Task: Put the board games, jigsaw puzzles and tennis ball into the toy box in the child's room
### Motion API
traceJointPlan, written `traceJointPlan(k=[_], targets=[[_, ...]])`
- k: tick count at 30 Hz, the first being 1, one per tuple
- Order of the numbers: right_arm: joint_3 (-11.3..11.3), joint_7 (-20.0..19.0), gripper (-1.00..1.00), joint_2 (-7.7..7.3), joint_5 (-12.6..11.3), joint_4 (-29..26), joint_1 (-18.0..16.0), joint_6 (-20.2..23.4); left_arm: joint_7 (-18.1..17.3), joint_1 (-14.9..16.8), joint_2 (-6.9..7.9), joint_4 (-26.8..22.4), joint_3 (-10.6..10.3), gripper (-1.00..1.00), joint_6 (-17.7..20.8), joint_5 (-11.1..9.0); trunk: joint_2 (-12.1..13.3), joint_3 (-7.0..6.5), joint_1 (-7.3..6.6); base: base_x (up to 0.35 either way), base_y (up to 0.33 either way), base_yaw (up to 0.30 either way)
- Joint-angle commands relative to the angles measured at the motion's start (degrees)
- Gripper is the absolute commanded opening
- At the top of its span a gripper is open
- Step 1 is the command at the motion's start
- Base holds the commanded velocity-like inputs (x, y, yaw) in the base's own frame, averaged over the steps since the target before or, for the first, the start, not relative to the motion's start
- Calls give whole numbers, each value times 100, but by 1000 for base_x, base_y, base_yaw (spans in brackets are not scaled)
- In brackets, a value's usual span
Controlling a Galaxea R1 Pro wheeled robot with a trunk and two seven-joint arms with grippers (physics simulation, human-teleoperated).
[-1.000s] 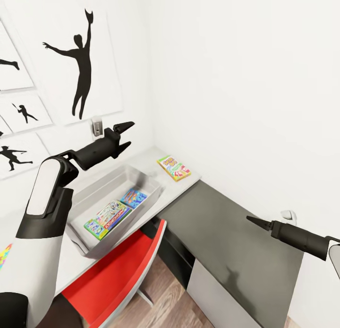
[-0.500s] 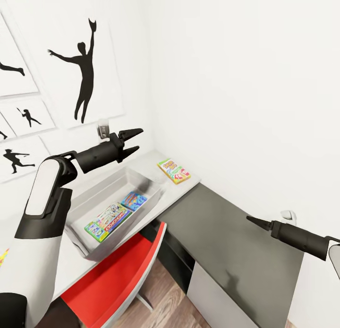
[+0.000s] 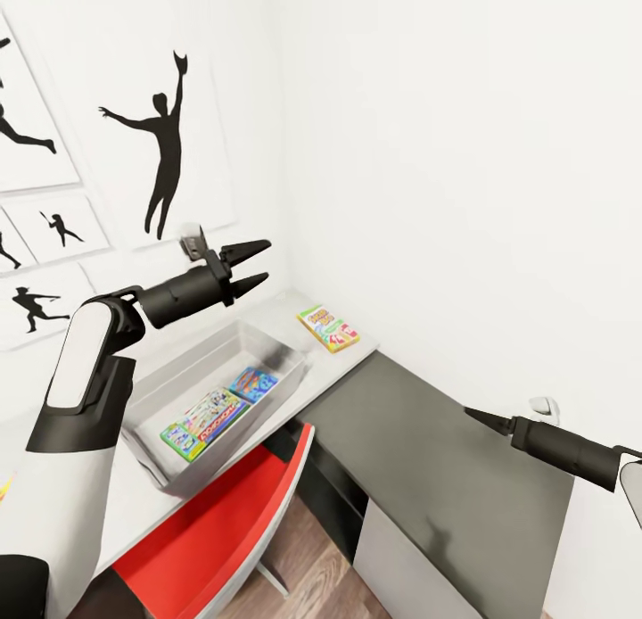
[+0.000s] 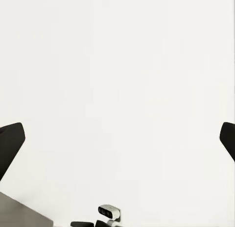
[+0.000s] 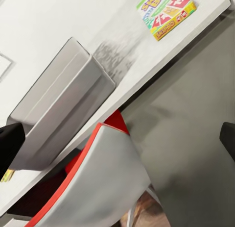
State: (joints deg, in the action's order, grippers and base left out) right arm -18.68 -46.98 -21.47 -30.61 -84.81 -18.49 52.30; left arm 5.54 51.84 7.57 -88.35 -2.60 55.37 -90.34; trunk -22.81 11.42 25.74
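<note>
A corner of the child's room is seen from the robot's head, with the toy box (image 3: 178, 383) set on the pale grey top of the table (image 3: 343, 356) against the left wall. Two of the board games are seen lying flat inside the bin: the green-white-red Monopoly box (image 3: 205, 416) towards its near end and the smaller blue box (image 3: 253, 383) just beyond it, the two close together. The third, a yellow-green-red board game (image 3: 328, 327), is left out on the tabletop at the far right corner, apart from the bin's far end; it is also caught in the right wrist view (image 5: 166, 12), beyond the bin's grey wall (image 5: 63, 109).

The left gripper (image 3: 251, 265) is held in the air above the far end of the toy box, its two dark fingers spread apart with nothing between them. The right gripper (image 3: 477, 416) is held out over the dark grey section of the desk, well to the right of the bin; its fingers are seen at opposite edges of the right wrist view, parted and empty.

A red chair (image 3: 214, 530) is tucked under the desk below the bin. Black silhouette posters (image 3: 165, 142) are hung on the left wall.
</note>
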Motion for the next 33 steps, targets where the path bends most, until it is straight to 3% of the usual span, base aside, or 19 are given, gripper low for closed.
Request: traceJointPlan(k=[1, 8, 27, 33], targets=[[-5, -18, 100, 0, 6, -1, -6, 24, -97, -5, 4, -4, -4, 100, 13, -57, -11, 2, 4, 0, 0, 0], [-4, -8, 100, 2, 9, -1, -6, 19, -927, -156, 13, -12, -4, 100, 25, -45, -11, -63, 4, 0, 0, 0], [1, 17, 100, 3, 19, -1, -6, 11, -1933, -1020, 89, -15, 4, 100, 7, -22, -11, -240, 4, 0, 0, 0], [1, 21, 100, 3, 21, -1, -6, 11, -2451, -1457, 98, -15, 5, 100, -23, 78, -11, -295, 4, 0, 0, 0]])
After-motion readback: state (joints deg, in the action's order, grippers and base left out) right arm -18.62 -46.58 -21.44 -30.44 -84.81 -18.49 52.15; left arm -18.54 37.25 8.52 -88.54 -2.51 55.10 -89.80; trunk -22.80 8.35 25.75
